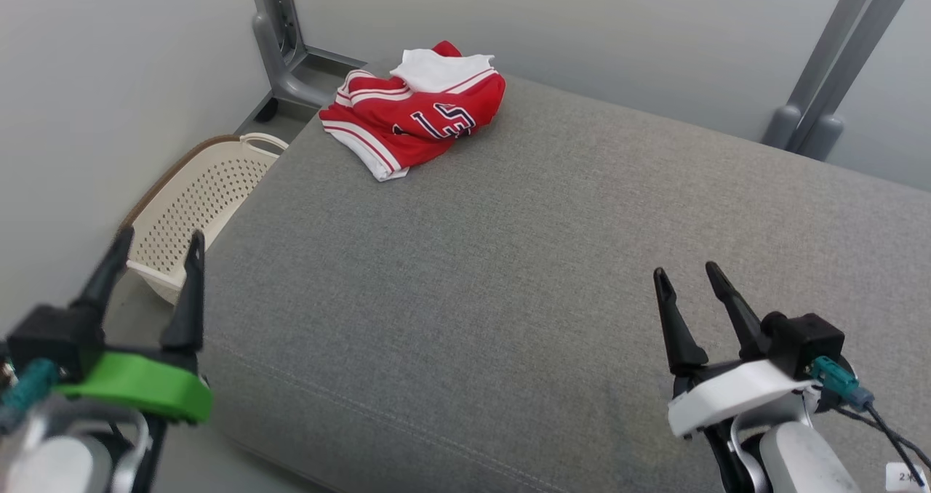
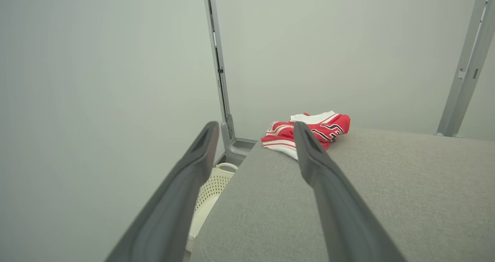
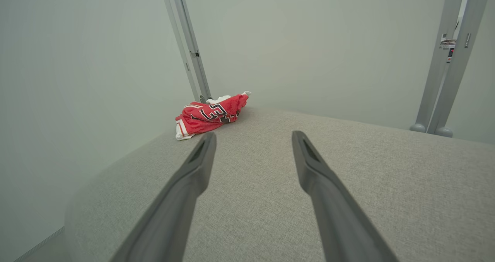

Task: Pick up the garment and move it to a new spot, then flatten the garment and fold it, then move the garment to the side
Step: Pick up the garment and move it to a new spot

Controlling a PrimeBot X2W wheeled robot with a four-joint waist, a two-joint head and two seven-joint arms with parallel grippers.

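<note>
A broad grey upholstered cushion [image 1: 509, 260] takes up most of the head view, running from the near edge up to pale walls. 2 grey metal posts stand behind it, 1 at the far left corner [image 1: 280, 35] and 1 at the far right [image 1: 836, 57]. On the floor by the cushion's left side sits a cream perforated laundry basket [image 1: 190, 203] with a brown rim. The garment [image 1: 414, 111], a red jersey with white trim and dark lettering, lies crumpled in a heap at the far left corner of the cushion, close to the left post and well apart from both grippers. The left gripper [image 1: 160, 235], on a green mount, hangs over the cushion's near left edge beside the basket, its 2 fingers spread wide with nothing between them. The right gripper [image 1: 684, 269], on a white mount, hangs over the near right part of the cushion, fingers likewise parted and empty.
</note>
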